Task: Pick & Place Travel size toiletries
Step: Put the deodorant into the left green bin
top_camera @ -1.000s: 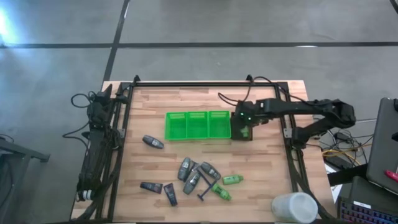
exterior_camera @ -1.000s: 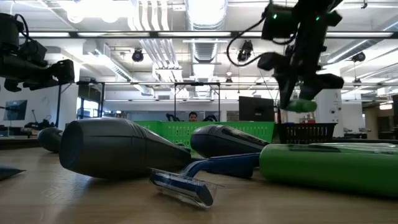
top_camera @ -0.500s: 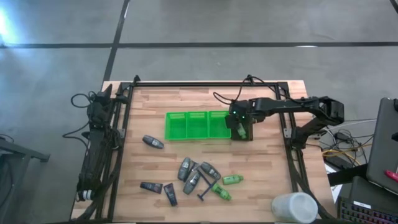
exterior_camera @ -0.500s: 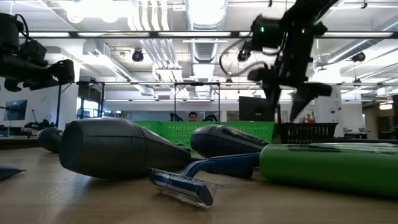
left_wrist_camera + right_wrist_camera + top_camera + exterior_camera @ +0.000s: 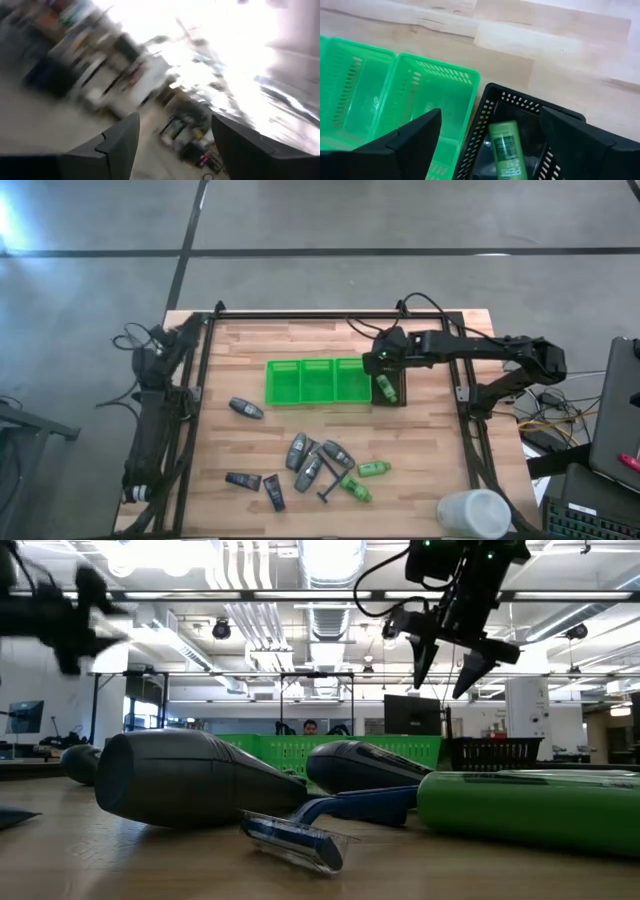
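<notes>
A bright green mini bottle (image 5: 506,147) lies inside the small black slotted bin (image 5: 391,391), at the right end of the green three-compartment tray (image 5: 318,381). My right gripper (image 5: 381,361) is open and empty, hovering above the bin, its fingers (image 5: 448,653) spread in the low view. Other toiletries lie on the table's near half: grey oval bottles (image 5: 246,408) (image 5: 299,449), dark tubes (image 5: 243,479), green mini bottles (image 5: 373,469) and a razor (image 5: 329,483). My left gripper (image 5: 186,330) is open at the table's far left corner.
The green tray's compartments (image 5: 427,107) look bare in the right wrist view. A white cup (image 5: 472,513) stands at the table's near right corner. Bare wood lies between the tray and the toiletries.
My right gripper opened and let go of the green mini bottle, which dropped into the black bin. The gripper then rose and drew slightly toward the far edge. My left arm has started moving at the table's left side.
</notes>
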